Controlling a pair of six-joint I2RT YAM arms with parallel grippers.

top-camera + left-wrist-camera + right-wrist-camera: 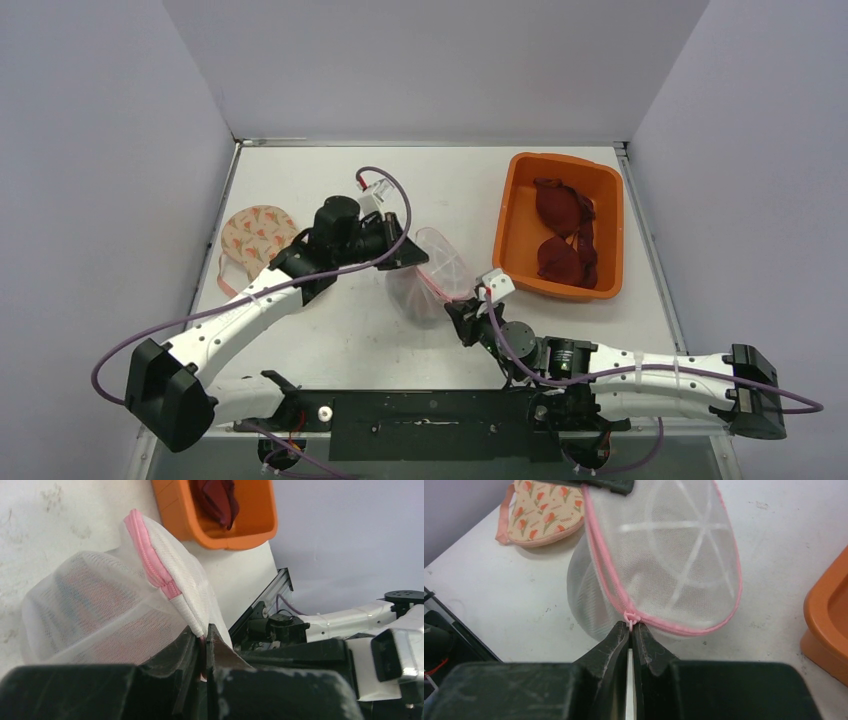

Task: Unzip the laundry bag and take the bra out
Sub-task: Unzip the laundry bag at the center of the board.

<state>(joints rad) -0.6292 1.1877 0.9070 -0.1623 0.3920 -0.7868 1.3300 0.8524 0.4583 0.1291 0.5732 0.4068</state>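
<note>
The white mesh laundry bag [432, 275] with a pink zipper [606, 565] is held up above mid-table, its round domed side facing the right wrist camera. My left gripper [205, 632] is shut on the bag's white fabric edge beside the zipper end [170, 587], holding that corner up. My right gripper [631, 627] is shut on the small pink zipper pull [630, 616] at the bag's near rim. Through the mesh a blurred pinkish shape [95, 620] shows; I cannot tell whether it is the bra. In the top view the left gripper [412, 255] and right gripper [463, 306] flank the bag.
An orange bin [512, 215] at the right holds dark red bras [562, 230]. A peach floral pouch [255, 238] lies at the table's left edge. Grey walls close in the table on three sides.
</note>
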